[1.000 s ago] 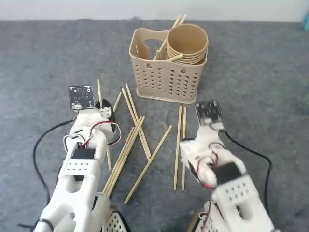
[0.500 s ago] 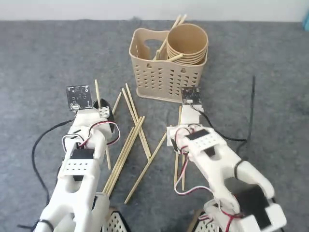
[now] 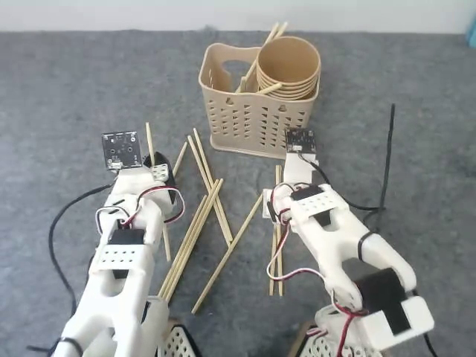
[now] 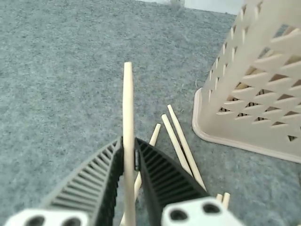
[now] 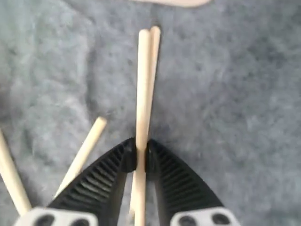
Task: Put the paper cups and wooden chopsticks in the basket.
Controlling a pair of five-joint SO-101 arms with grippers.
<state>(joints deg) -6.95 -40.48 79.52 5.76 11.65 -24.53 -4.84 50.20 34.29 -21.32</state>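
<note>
Just now: see right gripper (image 5: 141, 157) lowered over the last second from just above the sticks, jaws clamped on the paired chopstick (image 5: 142, 84) lying at 6 o'clock of the basket (image 3: 253, 126). Find left gripper (image 4: 129, 155) unmoved at 8 o'clock, pinched tight on a single chopstick (image 4: 127, 103). Paper cups (image 3: 288, 67) stacked inside already. Reads as two sticks ready to lift; loose chopsticks (image 3: 195, 230) left between the arms.
</note>
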